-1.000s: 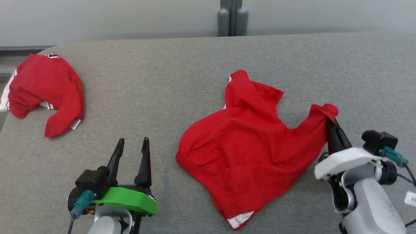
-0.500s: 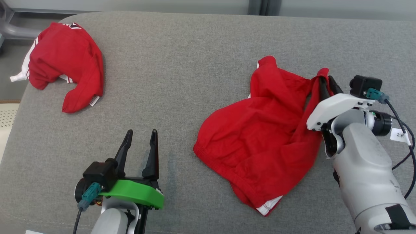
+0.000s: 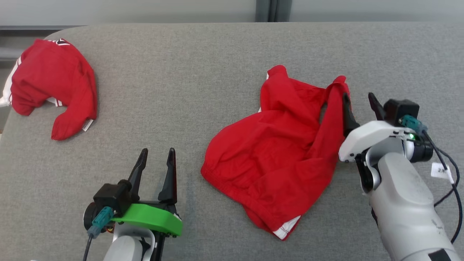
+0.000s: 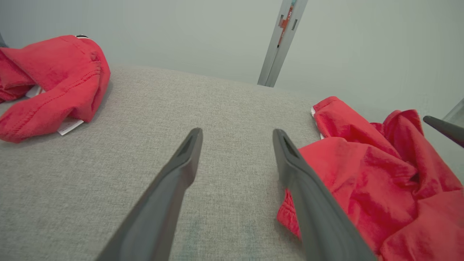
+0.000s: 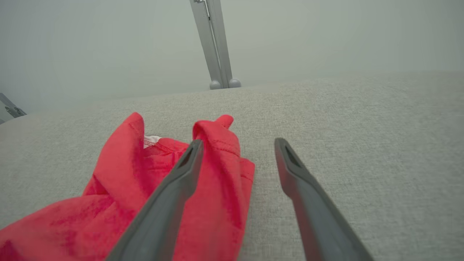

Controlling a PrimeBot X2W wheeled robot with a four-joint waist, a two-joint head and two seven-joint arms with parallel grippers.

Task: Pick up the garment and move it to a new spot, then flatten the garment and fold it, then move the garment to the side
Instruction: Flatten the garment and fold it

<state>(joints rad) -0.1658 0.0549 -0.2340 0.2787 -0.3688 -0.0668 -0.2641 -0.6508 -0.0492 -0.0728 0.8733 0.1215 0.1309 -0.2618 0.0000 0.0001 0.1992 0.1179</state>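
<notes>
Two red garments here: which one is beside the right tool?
The larger spread garment at centre-right, its raised edge beside the open right tool. The other garment lies bunched at the far left.

Left wrist view crops the garment (image 4: 362, 174) at right.

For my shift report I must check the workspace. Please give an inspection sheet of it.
Surface: grey fabric top, faint bluish mark near the left claw.
Job's things: red garment, crumpled, unfolded, right of centre.
Clutter: second red garment, bunched at the far left edge.
Claws: left claw open, holding nothing; right claw open beside the garment's raised fold, nothing clamped.
Cables: black cable with white tag by the right wrist.
Surroundings: pale wall, grey post behind.
</notes>
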